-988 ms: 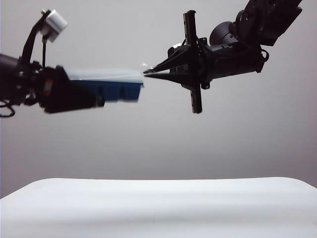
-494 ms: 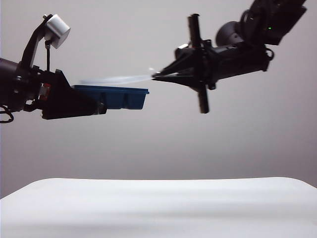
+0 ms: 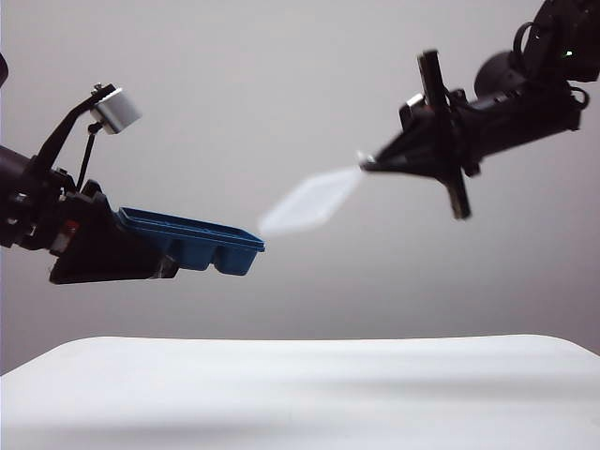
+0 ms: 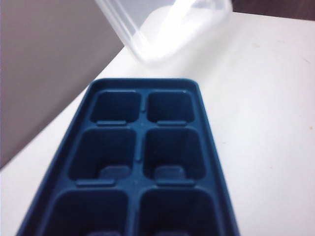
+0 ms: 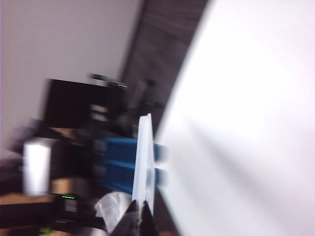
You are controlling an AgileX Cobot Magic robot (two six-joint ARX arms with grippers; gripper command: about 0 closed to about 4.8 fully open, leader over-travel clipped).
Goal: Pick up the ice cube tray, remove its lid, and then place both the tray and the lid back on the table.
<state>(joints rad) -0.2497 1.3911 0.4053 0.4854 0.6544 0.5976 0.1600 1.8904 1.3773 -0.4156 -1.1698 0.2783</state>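
Above the tabletop (image 3: 300,384), my left end effector (image 3: 141,258) grips the near end of the ice cube tray (image 3: 192,241), which now tips downward at its free end, all six cells bare in the left wrist view. To the tray's right, the lid (image 3: 311,202) has come clear of it within the past second and hangs apart, slanting down from my right end effector (image 3: 367,164), whose fingertips are pinched tight on its upper edge. That arm has swung away from the tray. I judge the separation done; both pieces remain high over the tabletop, yet to be set down.
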